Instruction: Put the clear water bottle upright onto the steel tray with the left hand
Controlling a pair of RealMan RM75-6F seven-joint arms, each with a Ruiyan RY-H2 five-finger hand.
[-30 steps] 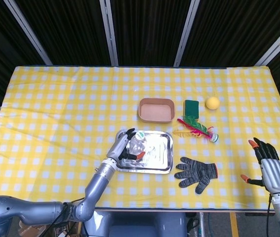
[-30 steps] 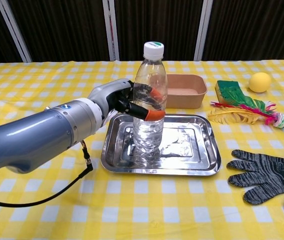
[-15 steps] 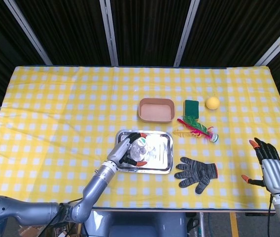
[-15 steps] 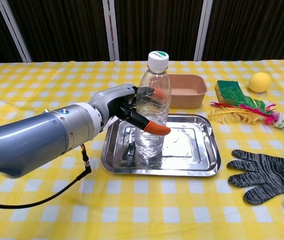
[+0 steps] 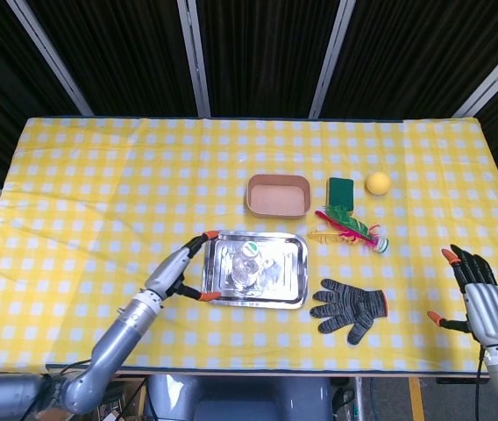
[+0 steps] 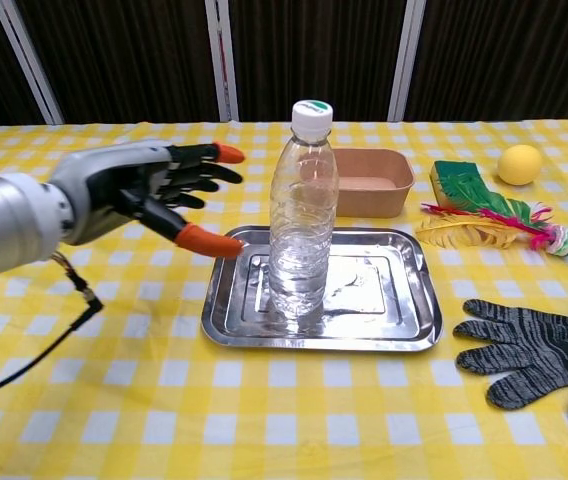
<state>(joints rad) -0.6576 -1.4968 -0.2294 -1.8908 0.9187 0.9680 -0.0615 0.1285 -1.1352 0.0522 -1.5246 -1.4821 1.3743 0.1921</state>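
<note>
Since a second ago the left hand [image 6: 134, 195] has let go of the clear water bottle [image 6: 302, 215] and drawn back to the left; it now hangs beside the steel tray [image 6: 384, 335], fingers spread wide and holding nothing. Upright on the tray, the bottle stands free with its white cap on top. From the chest view its full height and the gap between it and the hand's fingertips [image 6: 207, 241] are plain; from the head view, looking down, the bottle [image 5: 249, 265] is mostly a cap over a glinting patch of tray [image 5: 295, 289], and the left hand [image 5: 175, 275] sits just off the tray's left edge. Only the head view shows the right hand [image 5: 477, 298], at the table's [image 5: 100, 193] far right edge, fingers apart and empty. Both views show a brown bowl [image 6: 369, 181], a green sponge [image 6: 457, 182], a yellow ball [image 6: 520, 164], a feathered shuttlecock [image 6: 494, 228] and a grey knit glove [image 6: 534, 360].
</note>
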